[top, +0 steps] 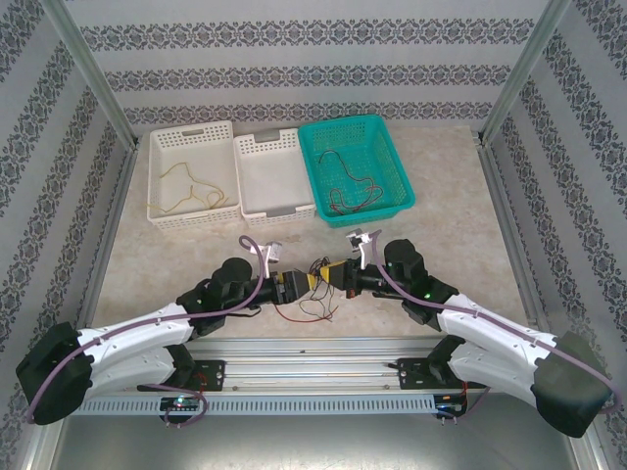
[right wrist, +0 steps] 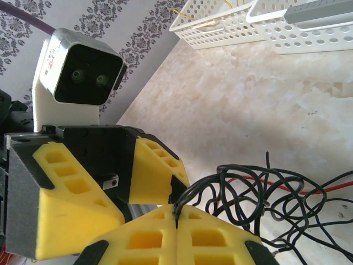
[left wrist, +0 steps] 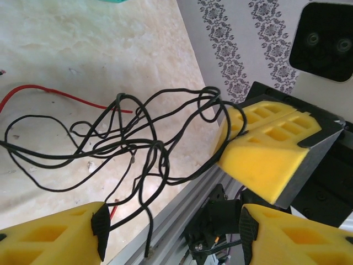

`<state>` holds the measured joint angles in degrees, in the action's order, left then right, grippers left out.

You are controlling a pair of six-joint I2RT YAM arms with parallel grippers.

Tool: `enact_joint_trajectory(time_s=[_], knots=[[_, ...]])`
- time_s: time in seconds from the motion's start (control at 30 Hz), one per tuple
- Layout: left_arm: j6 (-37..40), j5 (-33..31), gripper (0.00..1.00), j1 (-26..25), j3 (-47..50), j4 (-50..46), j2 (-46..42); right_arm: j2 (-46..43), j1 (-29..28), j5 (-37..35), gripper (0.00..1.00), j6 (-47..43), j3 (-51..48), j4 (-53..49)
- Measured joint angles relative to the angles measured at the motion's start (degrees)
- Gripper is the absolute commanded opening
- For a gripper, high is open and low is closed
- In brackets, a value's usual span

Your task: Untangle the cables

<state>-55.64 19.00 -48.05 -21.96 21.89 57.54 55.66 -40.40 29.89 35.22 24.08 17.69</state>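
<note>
Right wrist view: black cables (right wrist: 259,193) are clamped in the shut right pincer (right wrist: 176,220); left pincer (left wrist: 174,229) is spread wide, partly cropped.

Table (top: 451,255) carries white baskets (top: 155,176) and teal basket (top: 394,157).

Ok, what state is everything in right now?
Left gripper: open.
Right gripper: shut on black cables.
Black cables: tangled, pinched at one side.
Red cable: on table, running to the tangle.
Yellow cable: loose in white basket.
Dark cables: loose in teal basket.
</note>
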Motion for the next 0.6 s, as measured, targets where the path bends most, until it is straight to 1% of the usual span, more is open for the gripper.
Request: enact_joint_trajectory(time_s=[0.1, 0.2, 0.37, 0.5, 0.6], knots=[[0.0, -0.2, 0.62, 0.0, 0.6, 0.0, -0.1, 0.0, 0.0, 0.0, 0.00, 0.4, 0.0, 0.2], [-0.2, -0.7, 0.57, 0.0, 1.2, 0.0, -0.1, 0.0, -0.3, 0.0, 0.00, 0.6, 0.0, 0.2], [-0.2, -0.9, 0.53, 0.0, 1.3, 0.9, 0.4, 0.0, -1.0, 0.0, 0.00, 0.9, 0.0, 1.2], [-0.2, -0.9, 0.45, -0.2, 1.3, 1.6, 1.7, 0.3, -1.4, 0.0, 0.00, 0.9, 0.0, 1.5], [-0.2, -0.9, 0.43, -0.5, 1.3, 2.1, 2.3, 0.5, -1.5, 0.0, 0.00, 1.0, 0.0, 1.5]])
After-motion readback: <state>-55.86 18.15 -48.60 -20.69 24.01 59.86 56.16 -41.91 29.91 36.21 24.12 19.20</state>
